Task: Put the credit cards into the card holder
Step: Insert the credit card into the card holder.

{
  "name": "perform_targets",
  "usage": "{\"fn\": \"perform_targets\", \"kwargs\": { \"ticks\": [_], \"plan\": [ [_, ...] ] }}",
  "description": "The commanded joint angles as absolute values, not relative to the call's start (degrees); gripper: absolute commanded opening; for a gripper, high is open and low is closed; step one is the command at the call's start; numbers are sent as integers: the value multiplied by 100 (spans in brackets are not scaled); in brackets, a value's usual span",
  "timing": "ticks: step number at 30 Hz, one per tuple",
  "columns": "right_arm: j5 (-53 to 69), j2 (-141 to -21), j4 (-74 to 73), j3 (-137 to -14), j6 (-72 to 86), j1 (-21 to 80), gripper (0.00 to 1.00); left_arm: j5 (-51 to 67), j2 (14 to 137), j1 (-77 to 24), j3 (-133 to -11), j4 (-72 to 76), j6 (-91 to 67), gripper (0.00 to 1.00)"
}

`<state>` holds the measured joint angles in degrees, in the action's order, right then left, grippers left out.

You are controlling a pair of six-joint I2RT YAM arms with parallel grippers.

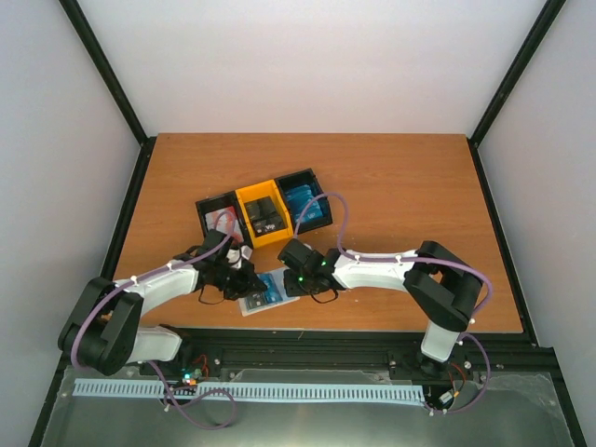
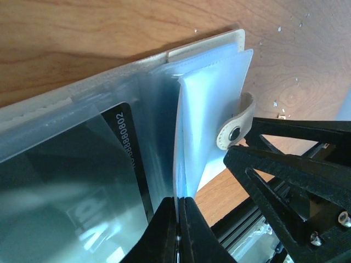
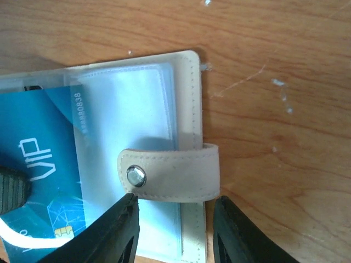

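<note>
The beige card holder lies open on the table near the front edge, between the two arms. My left gripper is shut on a pale blue inner leaf of the holder. A black card sits in a clear pocket beside that leaf. My right gripper is open, its fingers straddling the holder's beige edge just below the snap tab. A blue VIP card lies in a pocket to the left. More credit cards lie in the tray.
A three-compartment tray, black, yellow and black, stands behind the holder with red-and-white, black and blue cards. In the left wrist view the right gripper's black frame sits close by the snap tab. The table's front rail is just below.
</note>
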<state>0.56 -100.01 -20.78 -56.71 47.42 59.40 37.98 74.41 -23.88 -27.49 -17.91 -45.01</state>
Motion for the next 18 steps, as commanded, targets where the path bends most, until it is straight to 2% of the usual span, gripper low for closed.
{"fn": "perform_targets", "kwargs": {
  "ticks": [1, 13, 18],
  "plan": [
    [266, -10078, -2045, -5655, 4748, 5941, 37, 3762, 7476, -2333, -2606, -1666, -4430, 1],
    [662, -9984, -1911, -5377, 4947, 5941, 35, 4153, 7474, -2109, -2235, -1022, -4266, 6],
    [700, -10083, -1901, -5420, 5012, 5941, 30, 4199, 7594, -2115, -2114, -735, -4385, 6]
  ]
}}
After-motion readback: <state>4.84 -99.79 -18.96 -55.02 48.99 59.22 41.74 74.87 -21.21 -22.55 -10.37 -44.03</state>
